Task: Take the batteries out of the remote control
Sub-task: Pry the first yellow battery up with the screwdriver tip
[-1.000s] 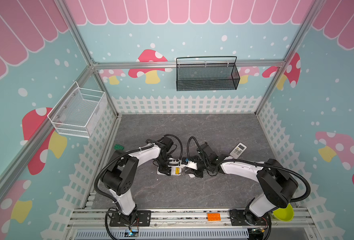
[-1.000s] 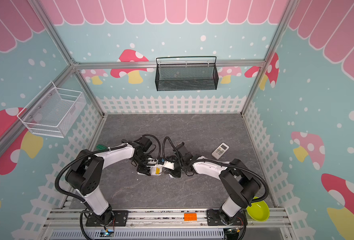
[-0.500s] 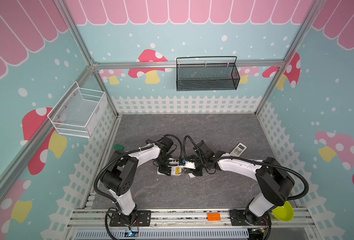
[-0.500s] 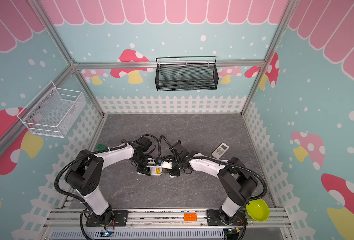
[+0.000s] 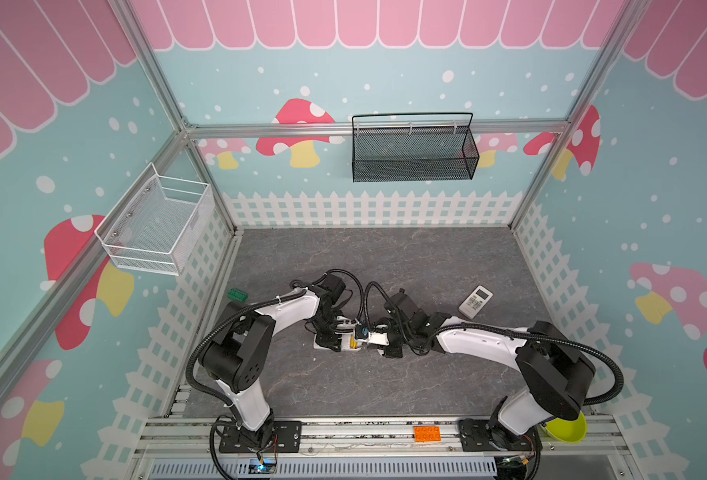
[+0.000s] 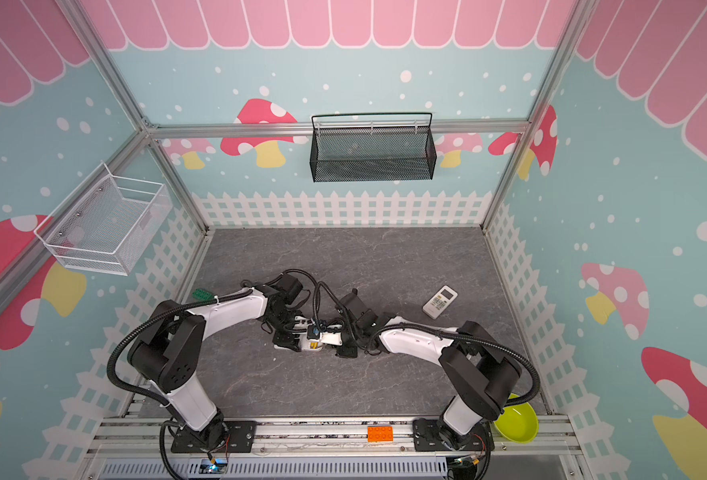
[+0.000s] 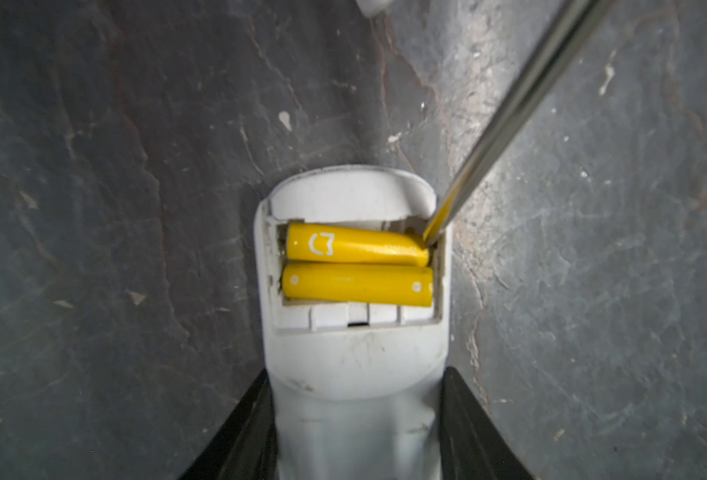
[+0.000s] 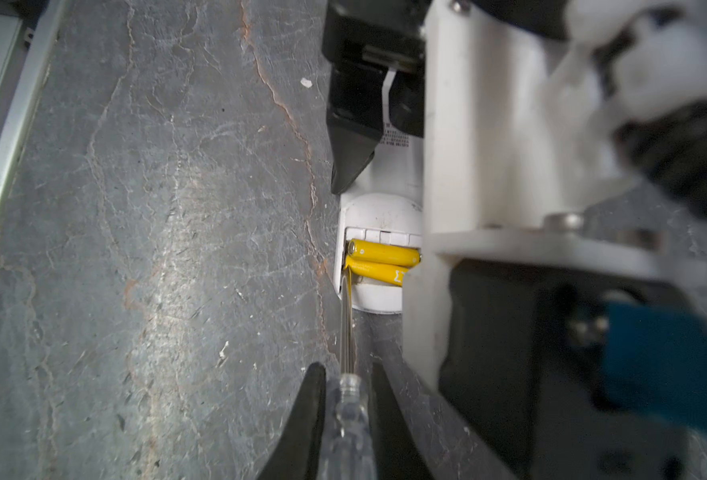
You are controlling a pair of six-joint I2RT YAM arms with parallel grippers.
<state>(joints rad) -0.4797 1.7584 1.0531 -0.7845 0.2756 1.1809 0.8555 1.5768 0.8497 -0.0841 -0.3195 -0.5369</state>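
Near edge first. I see an orange brick (image 5: 426,433) on the mounting rail between the two arm bases. A lime-green bowl (image 5: 564,430) sits at the near right corner, partly hidden behind the right arm.

Middle of the tabletop (image 5: 385,257), a little toward the near edge. The white remote control (image 7: 354,361) lies back-up with its battery bay open. The left gripper (image 7: 356,374) is clamped on the remote's body, one black finger pressed against each long side. The bay is at the end pointing away from that gripper, toward the right arm.

The batteries (image 7: 356,286) are in the bay: two yellow cells side by side, both inside the remote. The marked battery (image 7: 352,245), the one with a white printed logo, sits slightly askew to its neighbour.

The right gripper (image 8: 347,370) is closed around the clear handle of the screwdriver (image 8: 347,415). Its metal shaft slants down into a corner of the bay. The tip touches the end of the marked battery.

Farther back, a second remote (image 5: 475,301) lies buttons-up near the right edge, well apart from both grippers. A green brick (image 5: 233,294) rests against the left edge.

Farthest, off the tabletop: a white wire basket (image 5: 156,224) hangs on the left wall. A black mesh basket (image 5: 414,153) hangs on the back wall above the far edge.
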